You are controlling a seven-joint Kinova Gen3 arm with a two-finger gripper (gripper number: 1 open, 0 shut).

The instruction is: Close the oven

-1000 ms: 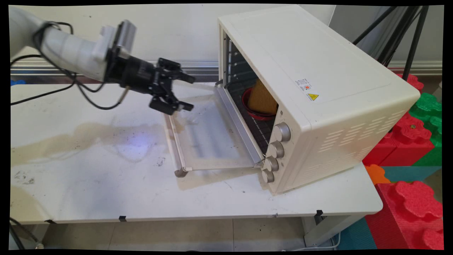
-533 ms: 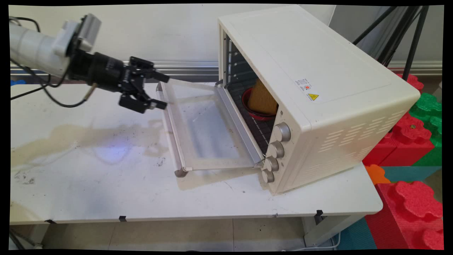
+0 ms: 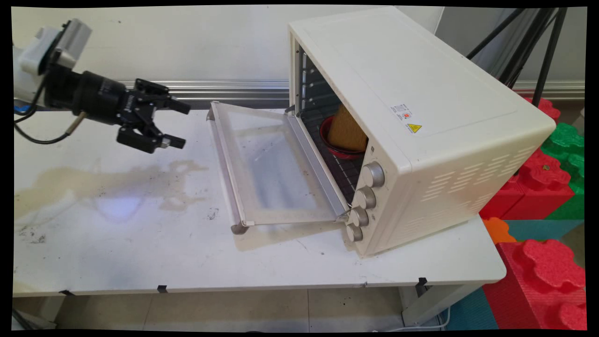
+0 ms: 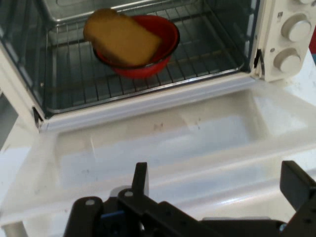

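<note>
Jaws open, empty, hovering above table; toaster oven door lowered just ahead; bread in red bowl on rack beyond.

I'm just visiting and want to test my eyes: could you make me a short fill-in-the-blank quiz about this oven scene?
1. The toaster oven has its door ____.
2. On the rack inside, a slice of bread leans in a bowl coloured ____.
3. The black gripper hovers off the door's edge with its fingers ____.
4. The front panel carries ____ knobs.

Missing words: open; red; open; four
</note>
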